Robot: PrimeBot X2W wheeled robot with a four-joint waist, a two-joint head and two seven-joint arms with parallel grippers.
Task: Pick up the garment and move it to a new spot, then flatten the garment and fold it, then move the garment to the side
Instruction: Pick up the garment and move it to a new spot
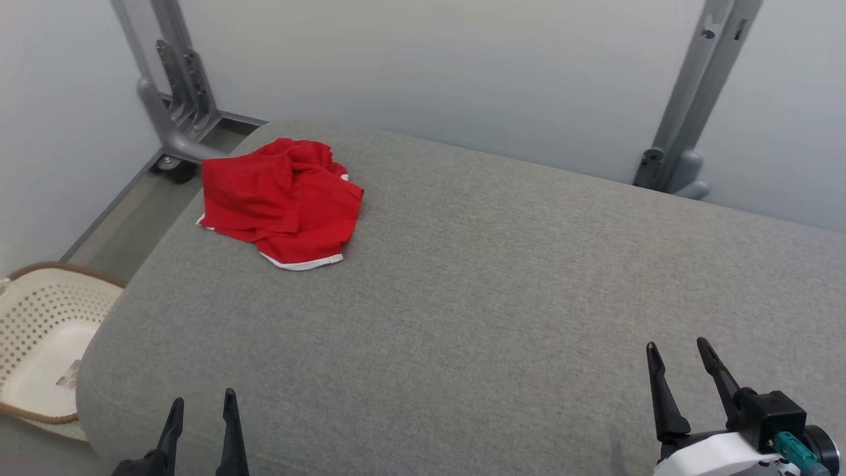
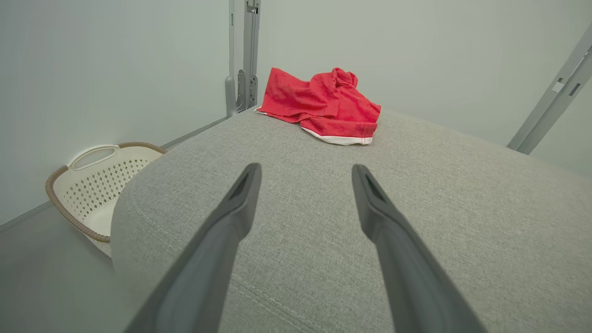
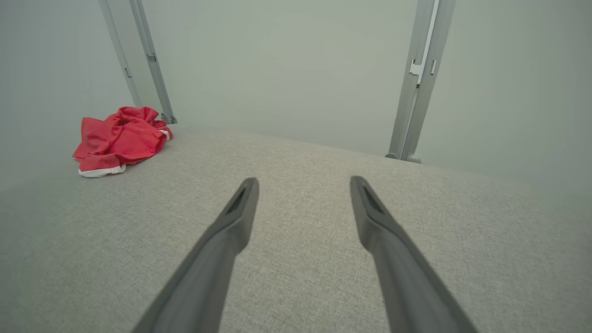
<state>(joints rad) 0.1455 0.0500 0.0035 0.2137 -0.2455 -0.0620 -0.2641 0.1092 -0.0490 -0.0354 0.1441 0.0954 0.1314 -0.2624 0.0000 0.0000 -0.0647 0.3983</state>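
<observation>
Lying crumpled near the far left corner of the grey cushion (image 1: 496, 277), the red garment (image 1: 281, 198) is well apart from the left gripper (image 1: 203, 396) and right gripper (image 1: 677, 344), both with jaws wide and empty. On the floor (image 1: 119, 225) to the left, the cream basket (image 1: 39, 311) holds a small scrap (image 1: 68, 375).

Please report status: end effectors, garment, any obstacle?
Left end effector open, empty; right end effector open, empty. Red garment crumpled, far left of grey cushion, untouched. Nothing seen in the way.
</observation>
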